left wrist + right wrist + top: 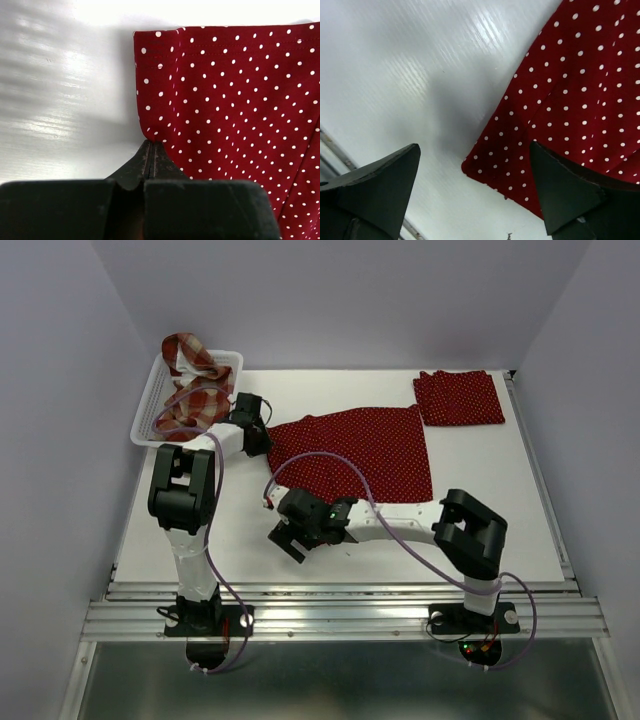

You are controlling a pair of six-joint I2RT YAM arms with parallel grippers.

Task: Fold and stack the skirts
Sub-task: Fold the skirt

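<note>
The red spotted skirt (355, 450) lay flat on the table (490, 520), long side running left to right, with the left gripper (151, 150) pinched shut on its left edge and the right gripper (474, 146) wide open just by its near left corner.

Bright, even light comes from overhead. The white desk (500, 500) gives streaky glare in both wrist views and washes out along its far edge in the left one. A soft grey shadow lies beside the dotted skirt (580, 75), ahead of the right gripper (474, 146), whose dark jaws look slightly blurred.
</note>
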